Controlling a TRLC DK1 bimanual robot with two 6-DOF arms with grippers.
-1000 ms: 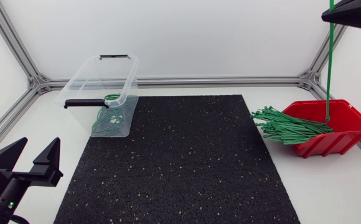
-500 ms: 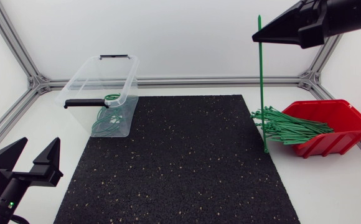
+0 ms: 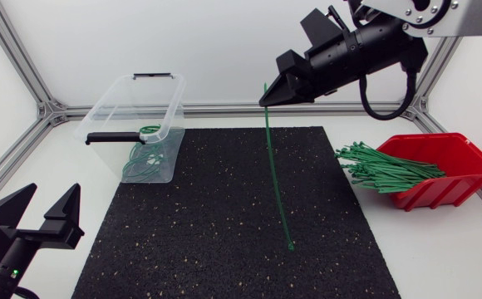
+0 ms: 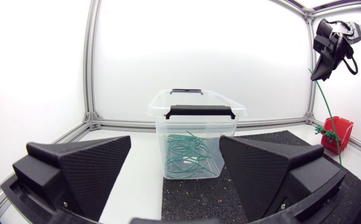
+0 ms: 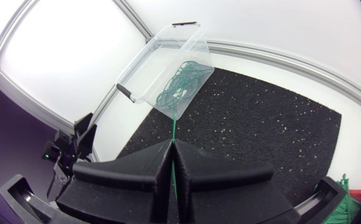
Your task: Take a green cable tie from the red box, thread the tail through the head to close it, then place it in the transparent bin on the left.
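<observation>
Right hand [image 3: 266,95] pinches a thin green cable tie [image 3: 278,183] hanging below it, tip seemingly just above the speckled black mat [image 3: 216,224]. Left hand [image 4: 175,146] wedges spread, transparent bin [image 4: 196,127] ahead.

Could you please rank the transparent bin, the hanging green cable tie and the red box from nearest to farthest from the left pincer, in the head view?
1. The transparent bin, on the left side, just ahead of the left pincer.
2. The hanging cable tie, over the mat, gripped by the right pincer.
3. The red box, at the far right.
</observation>
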